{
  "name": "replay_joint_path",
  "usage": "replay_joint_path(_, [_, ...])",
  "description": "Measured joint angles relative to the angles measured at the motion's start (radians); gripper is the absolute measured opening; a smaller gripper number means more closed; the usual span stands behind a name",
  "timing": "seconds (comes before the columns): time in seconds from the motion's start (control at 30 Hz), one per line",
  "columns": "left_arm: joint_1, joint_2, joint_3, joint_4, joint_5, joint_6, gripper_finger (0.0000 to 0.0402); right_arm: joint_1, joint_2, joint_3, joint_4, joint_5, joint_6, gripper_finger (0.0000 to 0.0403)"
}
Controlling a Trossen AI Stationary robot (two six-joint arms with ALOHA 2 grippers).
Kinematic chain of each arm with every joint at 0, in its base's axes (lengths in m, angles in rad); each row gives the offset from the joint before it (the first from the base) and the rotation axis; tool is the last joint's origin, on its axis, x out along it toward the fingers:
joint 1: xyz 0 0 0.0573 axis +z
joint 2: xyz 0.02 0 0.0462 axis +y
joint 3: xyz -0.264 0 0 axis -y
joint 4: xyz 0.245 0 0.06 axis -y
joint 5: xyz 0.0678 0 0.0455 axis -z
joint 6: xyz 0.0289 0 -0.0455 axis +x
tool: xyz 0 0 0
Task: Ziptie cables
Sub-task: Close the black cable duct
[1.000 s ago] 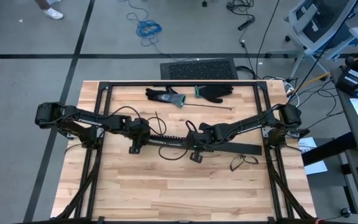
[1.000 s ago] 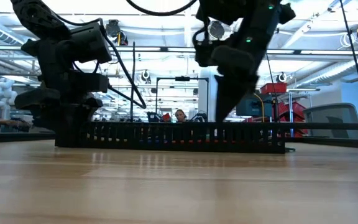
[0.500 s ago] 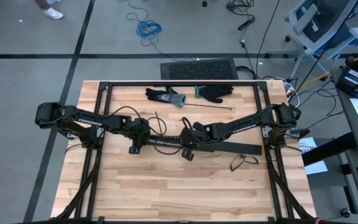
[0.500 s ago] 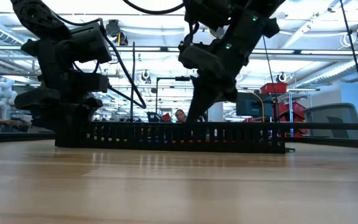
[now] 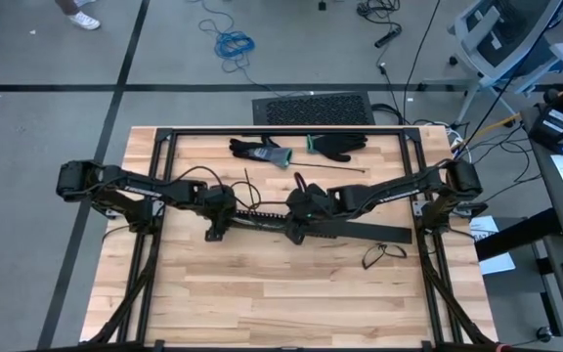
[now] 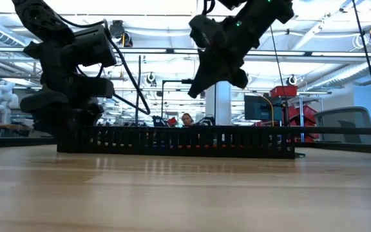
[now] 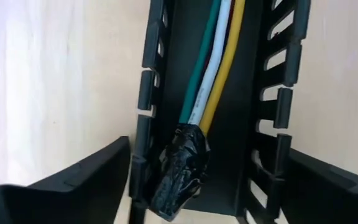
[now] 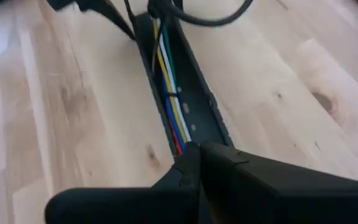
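Left wrist view: left gripper (image 7: 194, 186), jaws apart, is straddling the cables (image 7: 211, 74); close squarely. Right gripper (image 8: 194, 163), jaws together, is hovering above.

Green, white and yellow cables (image 7: 211, 74) lie inside the black slotted duct (image 7: 263, 93), their end wrapped in black tape (image 7: 178, 171). The left tool's fingers (image 7: 73, 180) straddle the duct, spread wide, on the counter (image 7: 61, 74).

Coloured cables (image 7: 211, 68), bundled (black-taped end), lying inside slotted duct (image 7: 253, 93)
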Motion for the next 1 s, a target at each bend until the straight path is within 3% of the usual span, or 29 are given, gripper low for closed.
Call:
replay_joint_path(0.2, [-0.002,0.001,0.055,-0.116,0.031,-0.017,0.0366,0.004,-0.003,0.000,-0.026,0.003,0.000,0.0000])
replay_joint_path(0.5, [-0.002,-0.076,0.163,-0.225,-0.058,-0.005,0.0368,0.011,-0.004,0.001,-0.054,0.002,-0.018,0.0000])
replay_joint_path(0.73, [-0.008,-0.100,0.186,-0.021,0.034,0.105,0.0368,0.028,-0.055,0.002,-0.153,0.004,-0.051,0.0000])
replay_joint_path(0.83, [-0.008,-0.034,0.185,0.122,0.028,0.197,0.0368,0.029,-0.098,0.002,-0.250,0.049,-0.031,0.0000])
replay_joint_path(1.0, [-0.004,0.113,0.217,0.269,0.034,0.204,0.0368,0.033,-0.184,0.003,-0.352,0.108,0.020,0.0000])
